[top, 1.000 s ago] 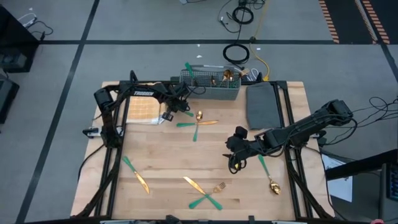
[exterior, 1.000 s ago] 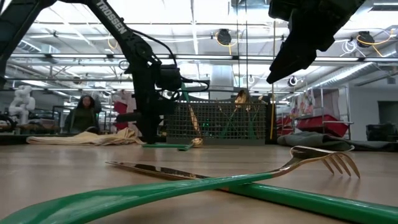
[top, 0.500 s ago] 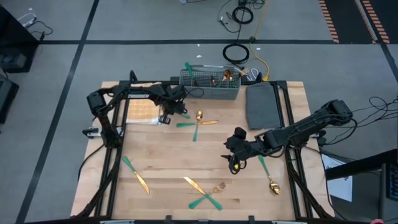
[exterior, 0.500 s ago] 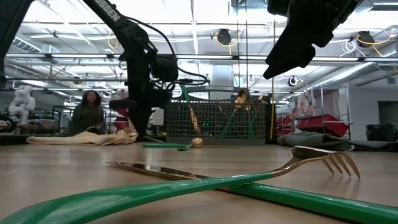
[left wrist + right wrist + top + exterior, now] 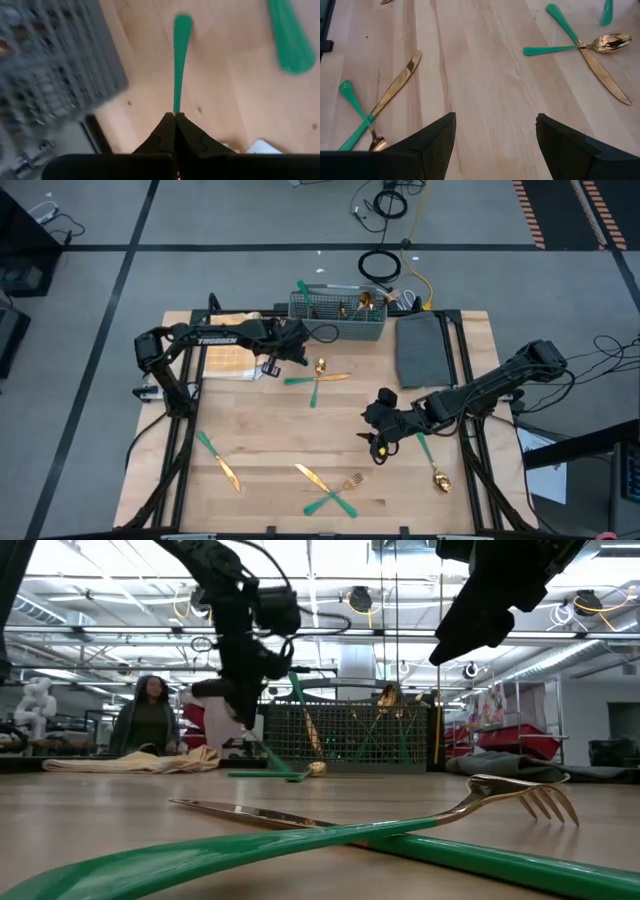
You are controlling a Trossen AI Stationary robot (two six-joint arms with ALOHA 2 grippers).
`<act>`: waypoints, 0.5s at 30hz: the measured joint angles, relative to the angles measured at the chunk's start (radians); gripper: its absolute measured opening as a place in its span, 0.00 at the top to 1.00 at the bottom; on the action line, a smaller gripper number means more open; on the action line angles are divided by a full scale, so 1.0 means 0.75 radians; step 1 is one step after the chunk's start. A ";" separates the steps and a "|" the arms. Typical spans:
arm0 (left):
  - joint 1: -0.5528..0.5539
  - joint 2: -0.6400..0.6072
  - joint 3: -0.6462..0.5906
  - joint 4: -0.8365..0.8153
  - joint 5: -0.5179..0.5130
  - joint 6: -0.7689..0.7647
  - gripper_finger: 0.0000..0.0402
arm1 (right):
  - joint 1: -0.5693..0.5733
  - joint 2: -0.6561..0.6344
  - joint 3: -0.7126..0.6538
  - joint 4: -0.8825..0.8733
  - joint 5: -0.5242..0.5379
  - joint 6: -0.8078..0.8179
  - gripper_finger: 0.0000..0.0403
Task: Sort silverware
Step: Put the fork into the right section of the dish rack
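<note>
Sorting partly done: several pieces stand in the basket. The left gripper, just beside the basket, is clamped on one green-handled piece. Pieces near the basket and others farther off remain. The right gripper hovers wide apart, empty.

From my station I observe a grey floor crossed by dark tape lines, with coiled black cables lying on it. Beyond the table, a ceiling of white beams and lamps; a seated person at the far side.
</note>
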 joint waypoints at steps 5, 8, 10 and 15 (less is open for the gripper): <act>-0.045 0.000 0.085 0.001 -0.038 0.043 1.00 | 0.020 0.000 0.000 -0.003 0.003 0.030 0.35; -0.074 0.000 0.134 0.000 -0.064 0.079 1.00 | 0.036 0.000 0.000 -0.008 0.005 0.057 0.35; -0.090 0.000 0.171 0.002 -0.078 0.106 1.00 | 0.050 0.000 0.000 -0.010 0.008 0.081 0.35; -0.129 0.000 0.269 0.002 -0.145 0.156 1.00 | 0.103 0.000 0.000 -0.058 0.059 0.166 0.35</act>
